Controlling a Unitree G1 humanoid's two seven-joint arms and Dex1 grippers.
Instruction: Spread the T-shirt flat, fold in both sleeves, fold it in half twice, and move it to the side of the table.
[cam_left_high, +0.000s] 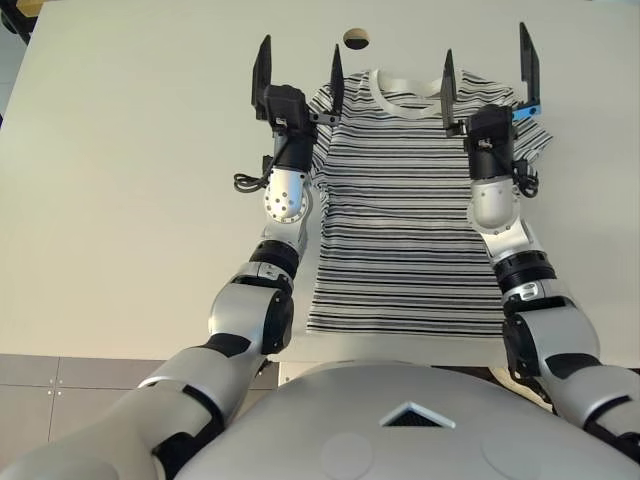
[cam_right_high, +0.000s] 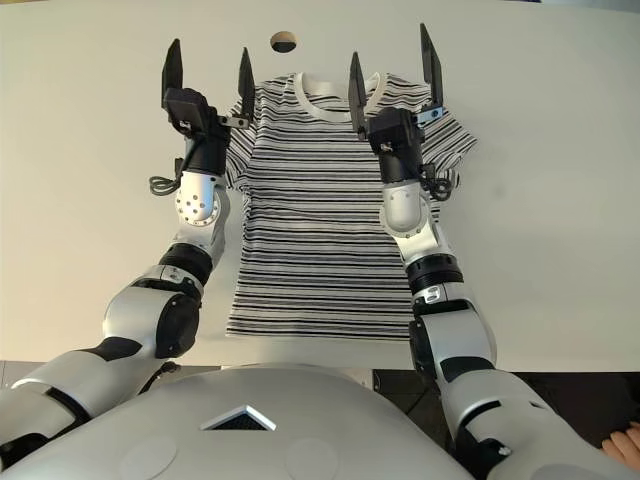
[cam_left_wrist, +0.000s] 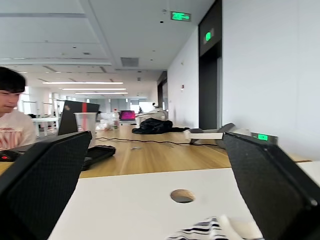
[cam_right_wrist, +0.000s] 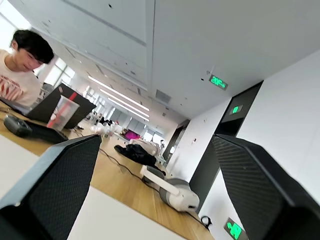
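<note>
The T-shirt (cam_left_high: 400, 230), white with dark stripes, lies flat on the white table (cam_left_high: 130, 200), front side up. Taking the middle of the shirt as the centre of the dial and 12 o'clock as away from the robot, the hem (cam_left_high: 400, 325) is at 6 o'clock, close to the near edge of the table. The body of the shirt is smooth, with only small wrinkles along its left side.

Farther up, the right sleeve (cam_left_high: 535, 135) is spread out at 2 o'clock. The left sleeve (cam_left_high: 322, 100) at 10 o'clock is partly hidden by the left arm.

The left end effector (cam_left_high: 300, 60) is at 11 o'clock, over the left shoulder edge of the shirt. Its two dark fingers (cam_left_wrist: 45, 175) are wide apart and hold nothing. The right end effector (cam_left_high: 486, 45) is at 1 o'clock, over the right shoulder, also wide apart and holding nothing.

The white collar (cam_left_high: 405, 95) is at 12 o'clock, between the two end effectors. Beyond it, toward 11 o'clock, is a round hole (cam_left_high: 355, 38) in the table.
</note>
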